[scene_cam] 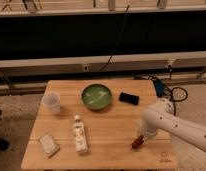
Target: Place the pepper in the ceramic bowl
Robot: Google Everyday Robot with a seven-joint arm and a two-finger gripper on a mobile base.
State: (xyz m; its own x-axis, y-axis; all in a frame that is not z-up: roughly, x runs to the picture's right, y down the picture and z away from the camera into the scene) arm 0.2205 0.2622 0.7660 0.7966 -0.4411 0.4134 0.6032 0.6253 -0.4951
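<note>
The green ceramic bowl (96,96) with pale streaks sits at the back middle of the wooden table (111,130). The small dark red-brown pepper (136,144) is held in the gripper near the table's front right. My white arm comes in from the right, and the gripper (140,138) is down at the pepper, right over its upper end. The gripper is well in front of and to the right of the bowl.
A translucent white cup (51,102) stands at the back left. A flat black rectangular object (129,98) lies right of the bowl. A small bottle (80,134) lies in front of the bowl, and a pale packet (48,144) at the front left. Cables (168,90) lie on the floor at right.
</note>
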